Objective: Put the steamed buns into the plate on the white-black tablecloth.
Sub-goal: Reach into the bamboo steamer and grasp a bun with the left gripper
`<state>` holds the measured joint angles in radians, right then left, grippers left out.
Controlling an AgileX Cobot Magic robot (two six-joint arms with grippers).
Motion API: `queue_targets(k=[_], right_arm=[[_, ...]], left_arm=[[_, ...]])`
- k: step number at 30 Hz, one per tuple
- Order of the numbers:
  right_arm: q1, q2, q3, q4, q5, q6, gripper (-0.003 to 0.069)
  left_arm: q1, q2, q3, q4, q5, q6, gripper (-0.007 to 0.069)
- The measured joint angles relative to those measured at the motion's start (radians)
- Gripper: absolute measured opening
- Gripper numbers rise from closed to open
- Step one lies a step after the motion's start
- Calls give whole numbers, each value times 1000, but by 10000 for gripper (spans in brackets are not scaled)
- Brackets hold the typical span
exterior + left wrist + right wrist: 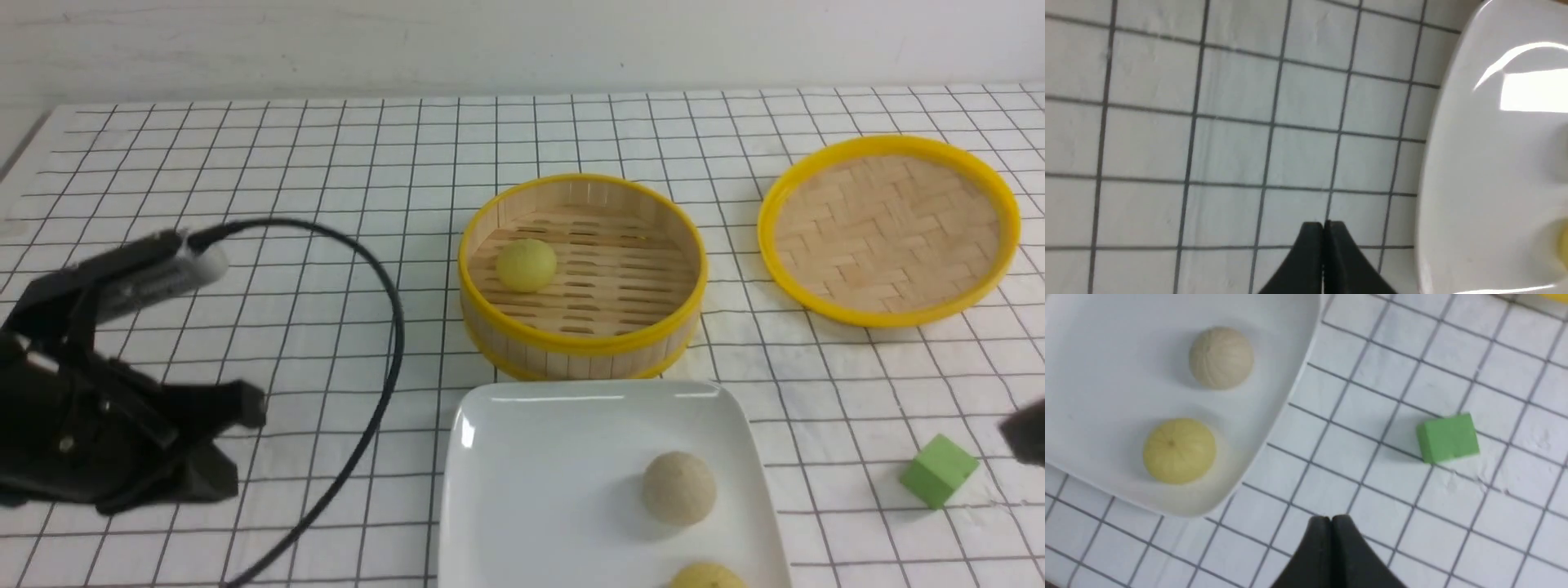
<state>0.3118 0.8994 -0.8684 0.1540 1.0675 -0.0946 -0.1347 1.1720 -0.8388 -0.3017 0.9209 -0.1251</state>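
White cloth ruled with thin black squares, the white-black tablecloth [326, 163], covers the table up to a pale wall. From where I stand, the left gripper [1324, 232] has its two black fingertips pressed together with nothing between them. It sits over bare cloth, just beside the left edge of the large glossy white square plate [522, 457]. The right gripper [1331, 524] is pinched together too and carries nothing. It is over the cloth off the plate's right side, near a small green cube [939, 470] that lies apart from the plate.

Two buns rest inside the plate towards its right side: a beige-grey steamed bun [678, 488] and, nearer the robot, a pale yellow steamed bun [707, 576]. They are close together but not touching. A second pale yellow steamed bun [526, 265] sits alone in the round yellow-rimmed bamboo steamer basket [571, 343], which stands just behind the plate.

Right of the basket and clear of it, a round yellow-rimmed woven bamboo lid [890, 231] lies flat. A black cable [392, 327] loops from the left arm across the cloth between that arm and the basket.
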Motion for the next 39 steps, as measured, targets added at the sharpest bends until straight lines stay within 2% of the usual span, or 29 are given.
queue_targets(k=[3,5,6,11,14,15,17,20,26,32,36,37,38,39], right_arm=[[-16,-75,76,-6,-13,0,-14],[-19,-133,139,-9,-46,1,-14],[-20,-164,194,-7,-90,2,-14],[-24,-185,273,-6,-153,3,-13],[-24,-185,286,1,-194,3,-11],[-24,-185,286,2,-196,3,-11],[-24,-185,286,10,-204,3,-10],[-24,-185,286,12,-205,3,-8],[-24,-185,286,12,-219,3,-7],[-24,-185,286,12,-221,3,-7],[-24,-185,286,12,-221,3,-5],[-24,-185,286,12,-221,3,-3],[-24,-185,286,12,-221,3,-3],[-24,-185,286,12,-221,3,-3]], left_arm=[[-9,68,-96,-42,26,56,2],[-46,142,-187,-71,38,96,2],[-102,216,-266,-78,40,107,2],[-237,422,-491,-32,41,60,51],[-303,604,-723,71,46,-49,158],[-309,625,-735,76,48,-54,173],[-334,743,-881,143,53,-100,268],[-353,869,-1042,208,65,-119,368],[-358,1028,-1214,257,70,-125,424],[-358,1107,-1229,292,67,-144,391],[-358,1135,-1231,302,39,-224,228],[-358,1131,-1235,302,41,-239,109],[-358,1123,-1236,302,43,-241,64],[-358,1121,-1236,302,44,-241,64]])
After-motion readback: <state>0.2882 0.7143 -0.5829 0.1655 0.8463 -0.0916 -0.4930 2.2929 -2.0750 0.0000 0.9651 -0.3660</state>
